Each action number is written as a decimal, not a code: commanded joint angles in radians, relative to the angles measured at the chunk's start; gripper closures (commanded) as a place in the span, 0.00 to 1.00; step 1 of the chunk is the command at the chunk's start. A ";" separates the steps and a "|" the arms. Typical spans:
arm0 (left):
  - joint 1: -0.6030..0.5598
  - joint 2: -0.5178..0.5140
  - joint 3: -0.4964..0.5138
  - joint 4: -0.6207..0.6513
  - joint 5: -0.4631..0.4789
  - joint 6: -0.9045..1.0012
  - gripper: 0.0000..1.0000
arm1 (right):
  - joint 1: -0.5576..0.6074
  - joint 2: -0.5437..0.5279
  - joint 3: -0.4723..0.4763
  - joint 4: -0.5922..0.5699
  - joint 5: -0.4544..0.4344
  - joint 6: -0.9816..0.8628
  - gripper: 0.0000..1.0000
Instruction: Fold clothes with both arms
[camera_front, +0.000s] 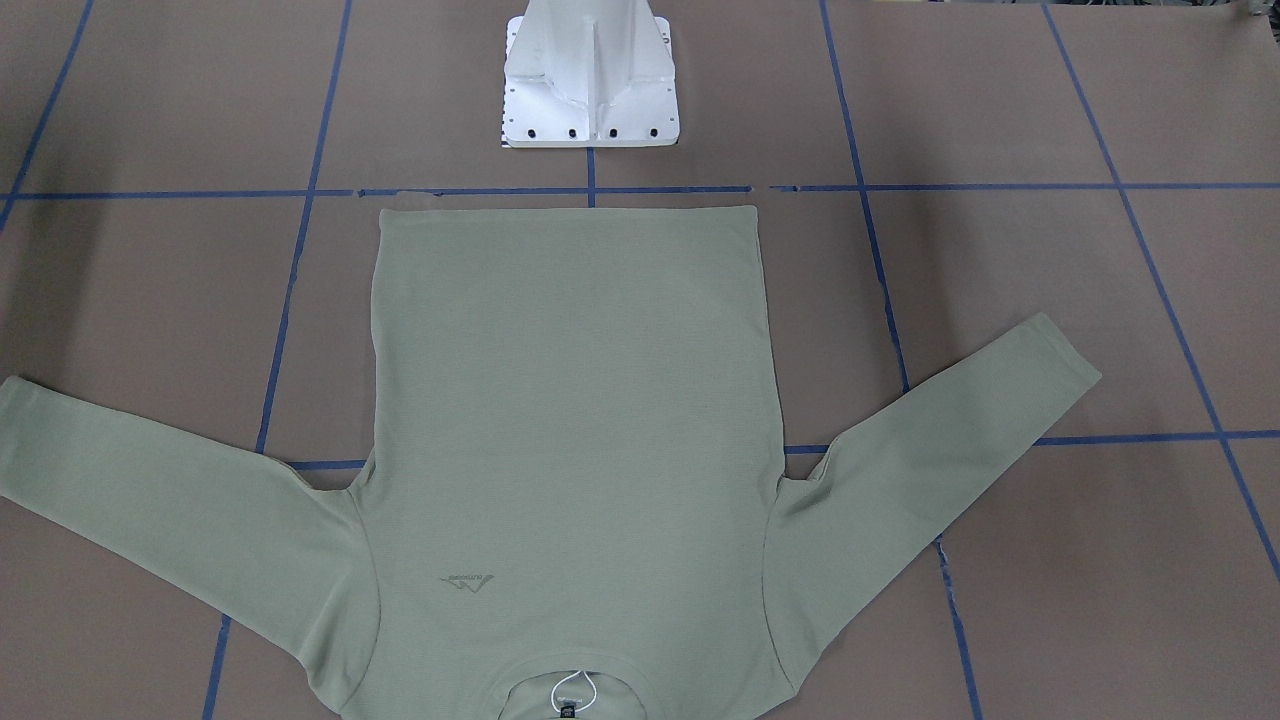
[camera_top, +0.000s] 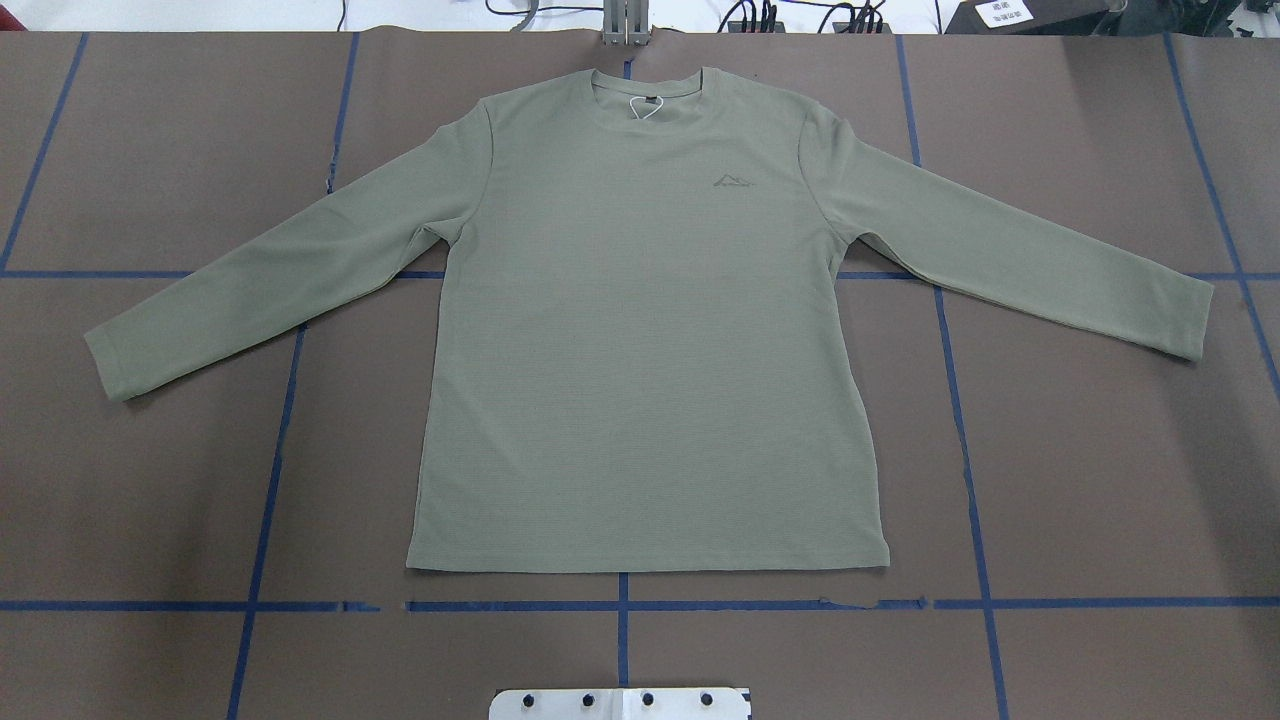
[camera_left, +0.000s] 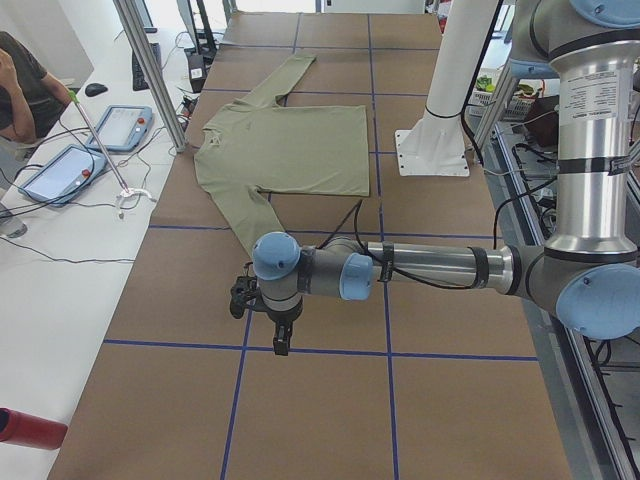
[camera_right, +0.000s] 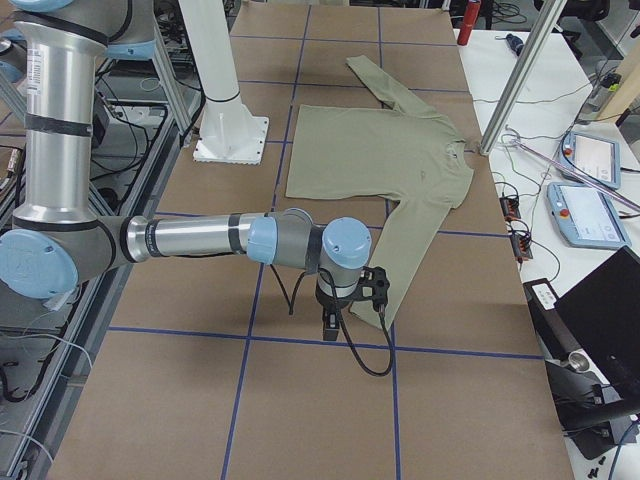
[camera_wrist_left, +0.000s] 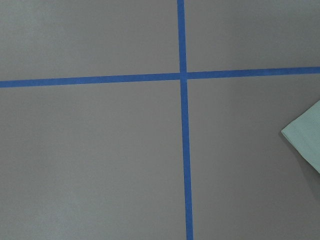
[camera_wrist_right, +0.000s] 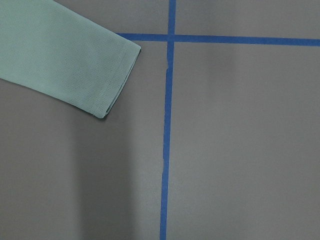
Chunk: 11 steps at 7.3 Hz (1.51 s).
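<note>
Surrounding shirt (camera_top: 640, 330): blue tape grid (camera_top: 1100, 602), pedestal (camera_front: 590, 80)

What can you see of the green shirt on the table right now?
The shirt is a pale sage-green knit, lying flat, front up and unfolded on the brown table. Both long sleeves spread outward, slanting toward the hem, which lies nearest the white pedestal base. The round neck shows a dark label with a white loop; a small tonal logo sits on the chest. Only the table touches it.

Even, diffuse overhead light. The shirt (camera_top: 640, 350) casts thin, soft shadows on the matte worktop (camera_top: 1100, 450). All views are sharp; the white pedestal (camera_front: 590, 90) glares slightly.
</note>
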 joint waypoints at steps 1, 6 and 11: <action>0.004 -0.080 0.002 -0.005 0.009 0.000 0.00 | -0.032 0.005 -0.006 0.114 -0.001 0.001 0.00; 0.044 -0.128 0.002 -0.141 -0.002 -0.016 0.00 | -0.063 0.048 -0.189 0.389 0.045 0.034 0.00; 0.047 -0.119 0.024 -0.206 -0.002 -0.016 0.00 | -0.259 0.125 -0.450 0.880 0.017 0.410 0.00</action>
